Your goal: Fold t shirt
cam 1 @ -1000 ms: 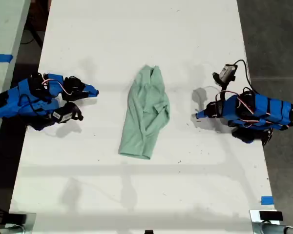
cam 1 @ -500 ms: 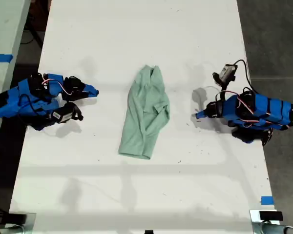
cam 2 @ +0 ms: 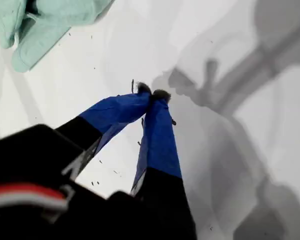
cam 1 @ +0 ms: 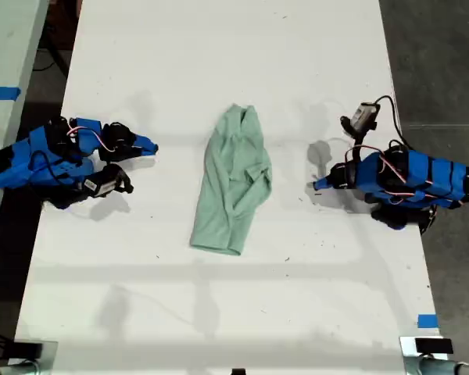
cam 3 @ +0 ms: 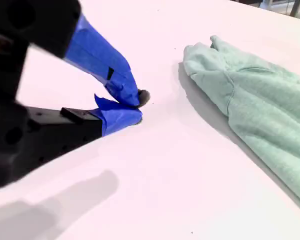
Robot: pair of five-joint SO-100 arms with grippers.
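- Either side of the wrinkled pale mint-green cloth t shirt point(cam 1: 233, 183), folded narrow on the white table point(cam 1: 219, 47), nothing has moved.
- Clear of the shirt, my first gripper point(cam 2: 152, 95) and my second gripper point(cam 3: 135, 105) stay pressed together, empty; folding seems finished.

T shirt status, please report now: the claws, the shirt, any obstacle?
First claw shut, empty; second claw shut, empty. Wrinkled mint-green cloth t shirt lying folded lengthwise on white table, untouched. No obstacle seen.
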